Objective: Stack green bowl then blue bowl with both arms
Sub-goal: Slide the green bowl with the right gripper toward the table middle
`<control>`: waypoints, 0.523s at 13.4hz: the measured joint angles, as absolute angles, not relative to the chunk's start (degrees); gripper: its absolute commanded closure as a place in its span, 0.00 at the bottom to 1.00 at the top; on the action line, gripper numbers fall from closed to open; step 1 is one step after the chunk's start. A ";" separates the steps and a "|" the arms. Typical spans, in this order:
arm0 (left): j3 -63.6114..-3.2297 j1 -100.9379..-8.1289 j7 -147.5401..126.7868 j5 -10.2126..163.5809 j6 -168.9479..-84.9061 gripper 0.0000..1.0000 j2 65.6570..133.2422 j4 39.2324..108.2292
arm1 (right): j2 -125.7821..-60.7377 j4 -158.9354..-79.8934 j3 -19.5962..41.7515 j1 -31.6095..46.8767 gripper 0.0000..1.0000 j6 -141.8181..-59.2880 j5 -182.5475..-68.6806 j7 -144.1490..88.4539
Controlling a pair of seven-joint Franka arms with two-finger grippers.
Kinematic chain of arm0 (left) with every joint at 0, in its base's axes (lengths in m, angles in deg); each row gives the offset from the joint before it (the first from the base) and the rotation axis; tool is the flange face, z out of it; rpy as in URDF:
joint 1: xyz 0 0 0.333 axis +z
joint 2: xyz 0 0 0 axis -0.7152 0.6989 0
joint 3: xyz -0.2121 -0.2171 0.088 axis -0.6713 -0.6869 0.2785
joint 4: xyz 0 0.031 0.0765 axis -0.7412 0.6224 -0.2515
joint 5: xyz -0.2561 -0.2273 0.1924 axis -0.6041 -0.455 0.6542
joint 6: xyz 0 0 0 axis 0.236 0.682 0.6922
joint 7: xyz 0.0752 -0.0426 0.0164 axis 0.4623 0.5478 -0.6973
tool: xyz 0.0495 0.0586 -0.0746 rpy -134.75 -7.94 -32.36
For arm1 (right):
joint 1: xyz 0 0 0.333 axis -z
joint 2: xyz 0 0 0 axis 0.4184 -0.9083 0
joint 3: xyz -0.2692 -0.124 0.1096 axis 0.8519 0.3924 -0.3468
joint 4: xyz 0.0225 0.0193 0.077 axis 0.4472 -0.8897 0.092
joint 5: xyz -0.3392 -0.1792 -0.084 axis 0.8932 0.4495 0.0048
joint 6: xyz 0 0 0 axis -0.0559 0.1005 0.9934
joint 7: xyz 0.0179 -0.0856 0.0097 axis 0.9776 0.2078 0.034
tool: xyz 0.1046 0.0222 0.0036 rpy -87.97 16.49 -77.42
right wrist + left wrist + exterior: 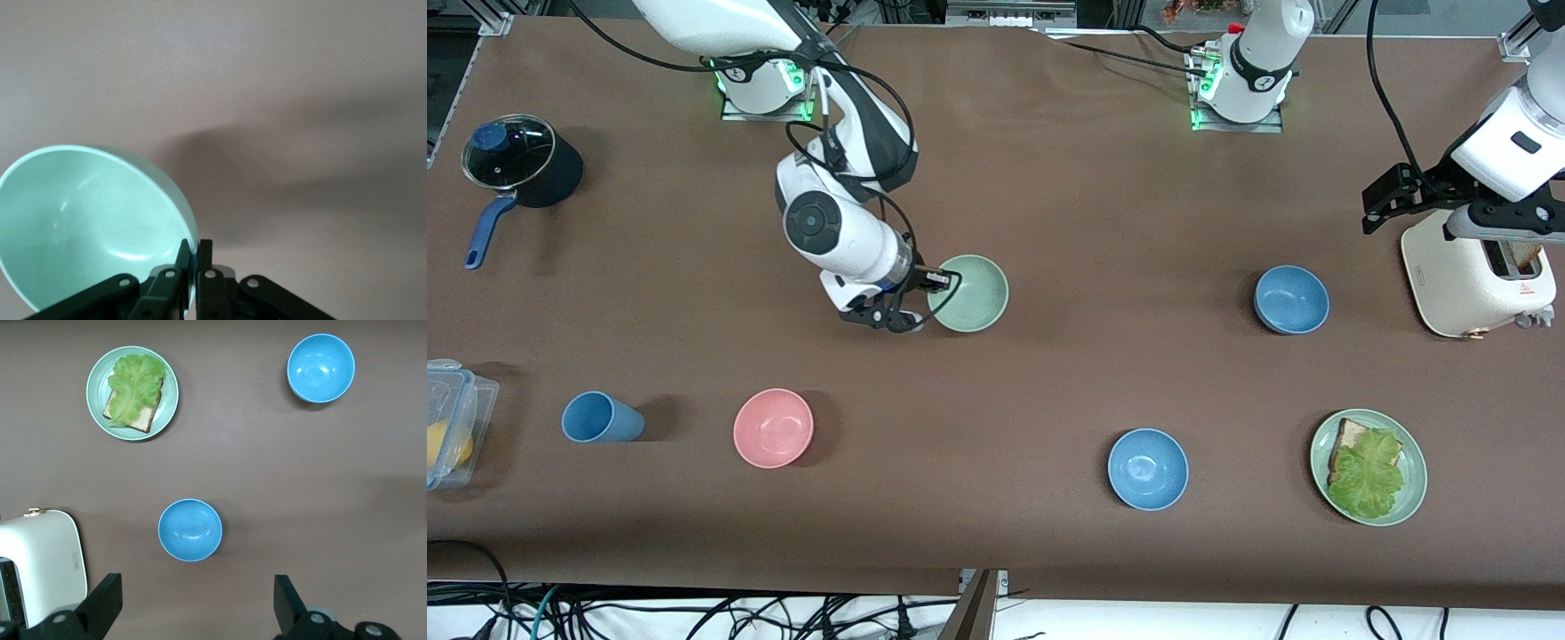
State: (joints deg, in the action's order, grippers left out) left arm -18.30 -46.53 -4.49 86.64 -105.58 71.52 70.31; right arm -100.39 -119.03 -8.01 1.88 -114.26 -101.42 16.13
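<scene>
A robotics lab staged as a kitchen: two white arms bolted to a brown-covered table (1049,196) framed in aluminium rails, loose cables (694,613) trailing along its edge, with kitchenware (a toaster (1476,276), a lidded pot (520,160)) laid out as props.

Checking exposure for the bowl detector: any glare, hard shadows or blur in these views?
Front view: even light, soft shadows beside the blue cup and pink bowl, reflections on the pot lid. Left wrist view: small highlights inside both blue bowls, left tool open. Right wrist view: right tool shut on the green bowl; a broad, soft-edged shadow lies on the table.
</scene>
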 measured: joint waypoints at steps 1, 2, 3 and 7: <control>-18.30 -46.53 -4.49 86.64 -105.58 0.00 71.52 70.31 | -101.79 -118.08 -8.01 0.86 1.00 -115.64 -101.42 17.45; -18.30 -46.53 -4.48 86.64 -105.58 0.00 71.52 70.32 | -103.06 -117.52 -8.02 -0.19 1.00 -117.05 -101.42 18.28; -18.30 -46.53 -4.48 86.64 -105.58 0.00 71.52 70.31 | -104.14 -117.24 -8.01 -0.99 1.00 -117.91 -101.42 18.85; -18.30 -46.53 -4.48 86.64 -105.58 0.00 71.52 70.31 | -106.60 -117.04 -8.00 -3.06 1.00 -119.17 -101.42 19.47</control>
